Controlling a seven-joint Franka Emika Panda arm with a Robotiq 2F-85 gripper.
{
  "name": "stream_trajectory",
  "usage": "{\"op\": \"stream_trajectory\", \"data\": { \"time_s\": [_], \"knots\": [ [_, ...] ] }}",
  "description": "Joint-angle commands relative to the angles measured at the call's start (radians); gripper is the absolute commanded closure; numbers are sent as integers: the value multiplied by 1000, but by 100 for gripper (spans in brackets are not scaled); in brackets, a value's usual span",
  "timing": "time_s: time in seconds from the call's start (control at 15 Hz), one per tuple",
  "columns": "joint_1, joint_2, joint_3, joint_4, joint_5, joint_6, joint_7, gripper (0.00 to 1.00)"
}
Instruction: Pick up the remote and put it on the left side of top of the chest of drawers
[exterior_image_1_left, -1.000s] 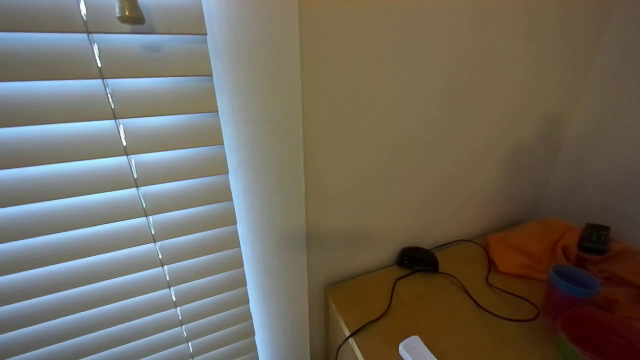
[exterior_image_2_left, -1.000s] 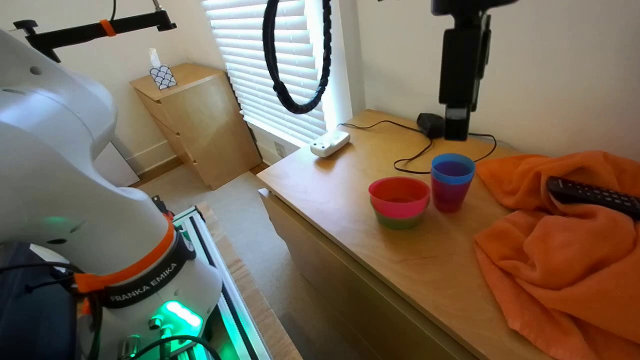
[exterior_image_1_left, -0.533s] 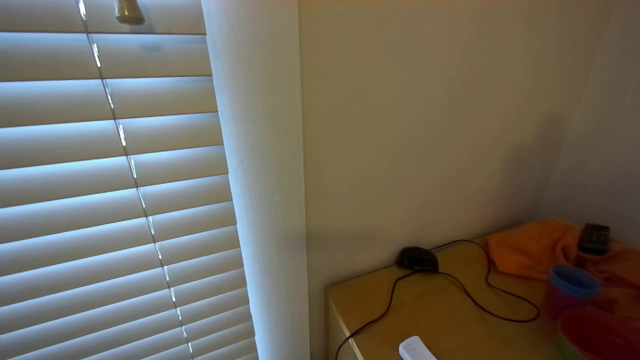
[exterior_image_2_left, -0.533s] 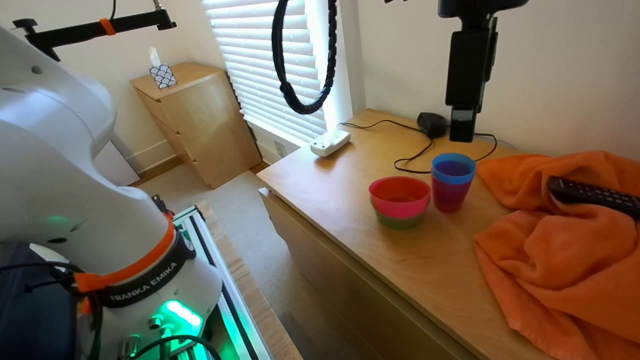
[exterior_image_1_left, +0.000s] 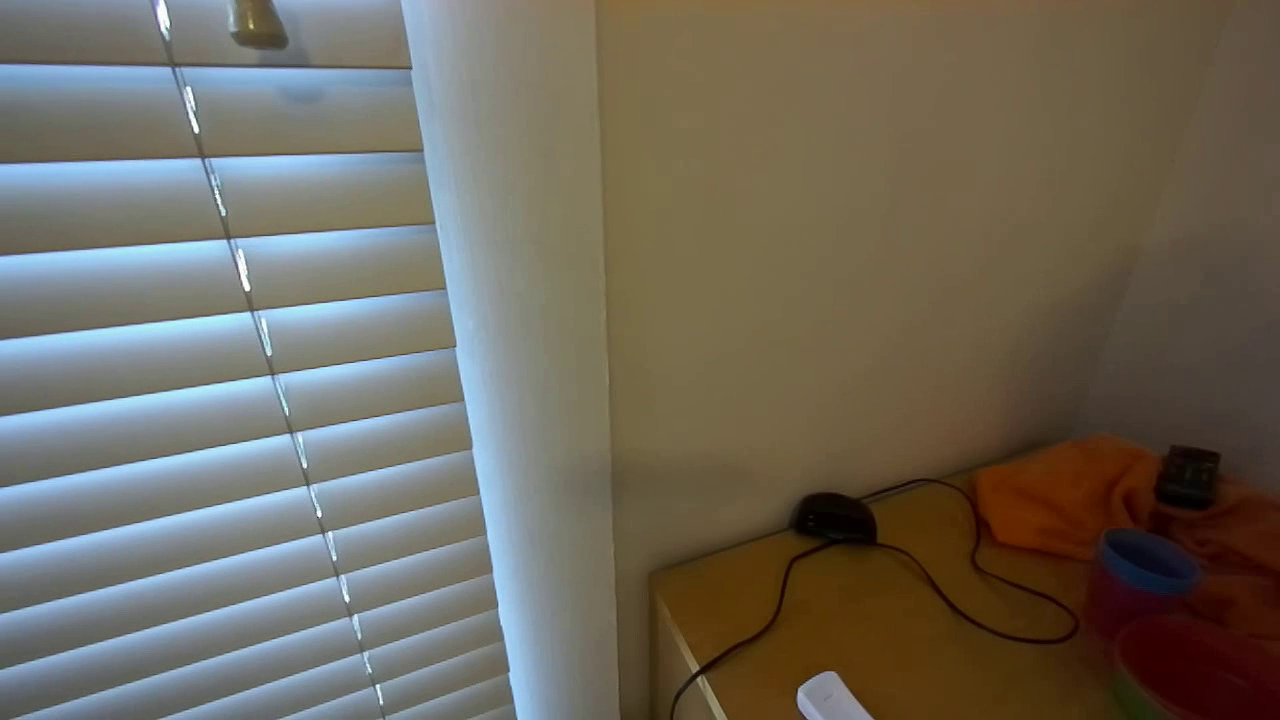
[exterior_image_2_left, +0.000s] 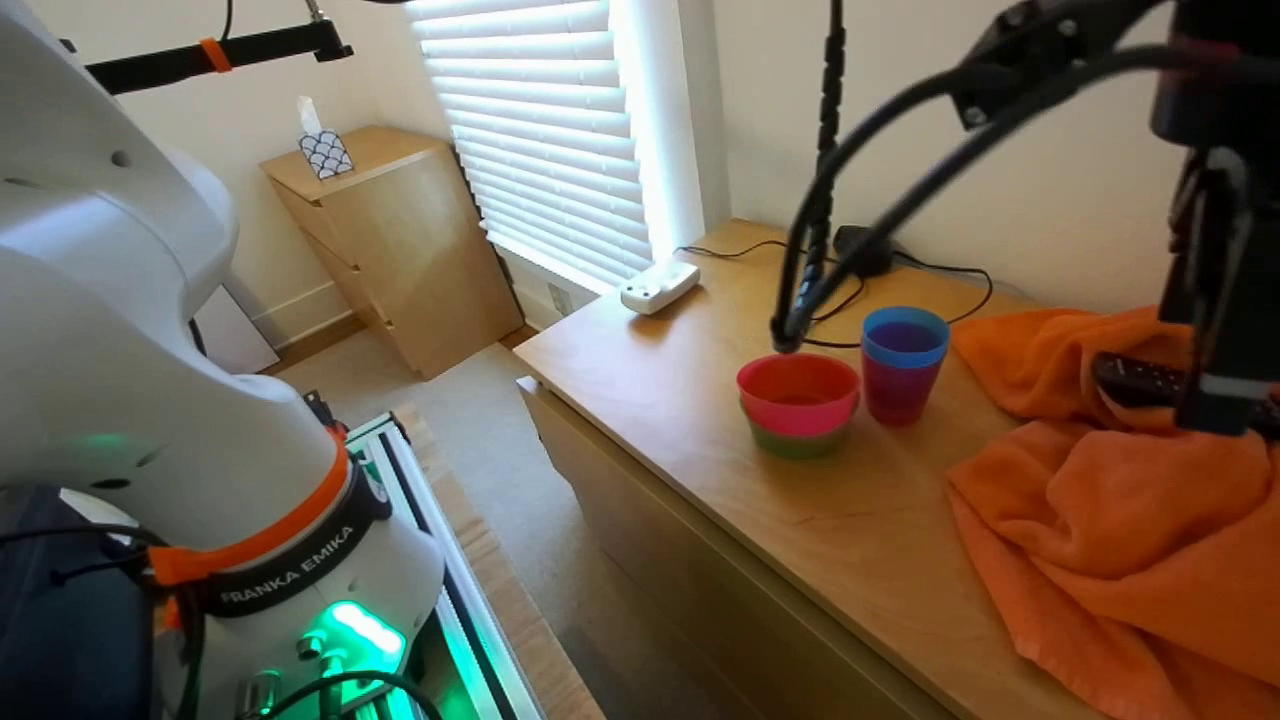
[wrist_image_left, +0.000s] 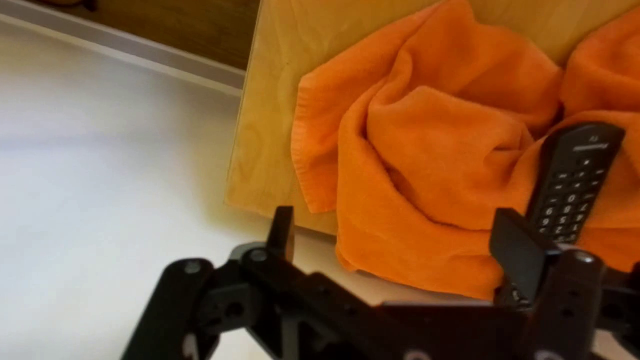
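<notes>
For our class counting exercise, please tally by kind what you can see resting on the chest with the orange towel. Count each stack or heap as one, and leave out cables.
Remote: 1
Towel: 1
Bowl stack: 1
Cup stack: 1
White box, black box: 2
Total: 6

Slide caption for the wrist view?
Open black two-fingered gripper in front of a long black remote on crumpled orange cloth atop a light tan wooden chest of drawers.
</notes>
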Motion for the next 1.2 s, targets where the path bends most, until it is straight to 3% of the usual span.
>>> {"op": "stream_trajectory", "data": {
  "time_s": [0.0, 0.2, 0.6, 0.67, 0.93, 1.13],
  "knots": [
    [-13, 214, -30, 218, 129, -47, -102, 0],
    [-32, 344, -28, 371, 216, -106, -144, 0],
    [-52, 534, -15, 629, 284, -243, -105, 0],
    [-25, 471, -30, 535, 250, -188, -112, 0],
    [-24, 490, -29, 560, 251, -193, -112, 0],
    [-30, 530, -9, 571, 279, -66, -126, 0]
  ]
}}
